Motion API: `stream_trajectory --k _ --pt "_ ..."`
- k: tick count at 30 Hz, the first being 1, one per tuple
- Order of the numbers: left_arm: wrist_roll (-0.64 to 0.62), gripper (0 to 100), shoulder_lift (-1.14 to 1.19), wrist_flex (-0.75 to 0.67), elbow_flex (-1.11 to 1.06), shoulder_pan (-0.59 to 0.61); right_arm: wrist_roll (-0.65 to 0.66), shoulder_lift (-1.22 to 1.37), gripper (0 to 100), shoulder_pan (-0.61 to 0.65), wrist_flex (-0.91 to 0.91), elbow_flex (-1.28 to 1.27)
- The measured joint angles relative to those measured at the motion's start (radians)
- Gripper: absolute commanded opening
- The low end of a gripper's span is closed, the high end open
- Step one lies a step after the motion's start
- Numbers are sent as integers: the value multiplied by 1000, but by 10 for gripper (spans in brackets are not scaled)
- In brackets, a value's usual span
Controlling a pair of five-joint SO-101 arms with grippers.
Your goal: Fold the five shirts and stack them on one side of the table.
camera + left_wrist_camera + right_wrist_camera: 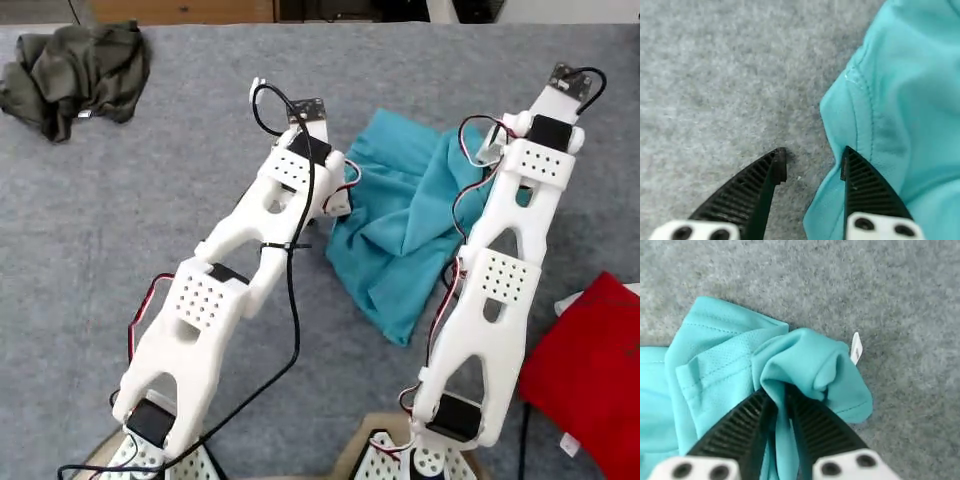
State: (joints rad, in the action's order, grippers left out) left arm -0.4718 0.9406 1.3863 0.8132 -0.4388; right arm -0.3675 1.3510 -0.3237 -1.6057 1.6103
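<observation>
Grey, felt-like fabric covers the table (150, 220), and its nap will likely drag at any cloth pulled across it. At the middle lies the teal shirt (400, 230), crumpled in soft overlapping folds. It is a smooth knit with stitched hems, probably slippery, so a tug could pull it free or bunch it further. A red shirt (590, 360) sits at the near right edge, and an olive one (75, 70) is heaped in the far left corner. The right fingers (810, 420) are closed on a narrow gathered fold of teal, a thin hold. The left fingers (765, 180), ribbed and black, stand apart: one over bare table, the other at the hem. Closing there may catch nothing. A small white tag (856, 347) sticks out from the pinched fold.
</observation>
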Motion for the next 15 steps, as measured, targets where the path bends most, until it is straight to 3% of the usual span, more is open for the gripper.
stream_trajectory --k 11,15 --pt "-23 191 40 52 86 0 0 2 9 0 0 0" --pt "-23 112 75 51 112 -3 0 2 9 0 0 0"
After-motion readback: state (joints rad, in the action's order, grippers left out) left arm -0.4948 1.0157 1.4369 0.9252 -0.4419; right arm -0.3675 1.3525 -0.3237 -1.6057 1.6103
